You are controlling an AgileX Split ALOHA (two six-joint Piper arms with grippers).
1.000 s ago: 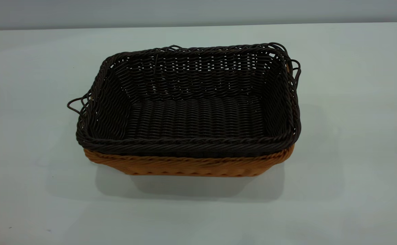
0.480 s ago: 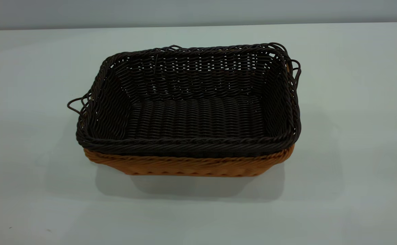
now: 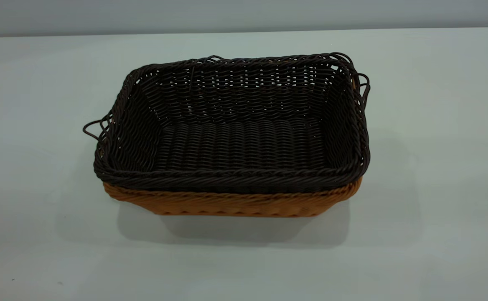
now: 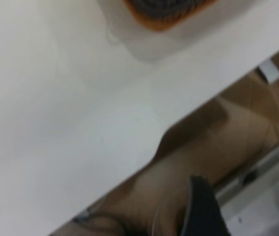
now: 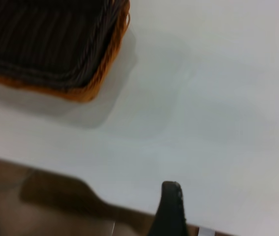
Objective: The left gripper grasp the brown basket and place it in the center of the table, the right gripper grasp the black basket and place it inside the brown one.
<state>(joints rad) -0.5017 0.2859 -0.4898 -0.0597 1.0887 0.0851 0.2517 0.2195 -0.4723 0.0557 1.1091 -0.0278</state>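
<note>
The black basket (image 3: pixel 235 138) sits nested inside the brown basket (image 3: pixel 231 203) near the middle of the table (image 3: pixel 436 125), its dark braided rim riding just above the orange-tan weave, which shows only as a band along the near side. Neither arm appears in the exterior view. The left wrist view shows one dark finger of the left gripper (image 4: pixel 203 211) out beyond the table's edge, over the floor, well apart from the stack; the right wrist view shows a single finger of the right gripper (image 5: pixel 171 211) at the same edge of the table, also well clear. Neither holds anything, but whether the fingers are spread or closed cannot be told, since only one tip of each is visible.

Judged from how the baskets lie, the task looks complete, so little remains to go wrong. The main risk is the loose wire handles: a loop (image 3: pixel 93 127) juts out at the stack's left end and others (image 3: pixel 363 85) at its far right corner, and a finger sweeping back low over the table could snag one and drag the pair off centre or lift the dark basket out. The inner basket also seems slightly proud of the outer one, so a knock could tilt it.
</note>
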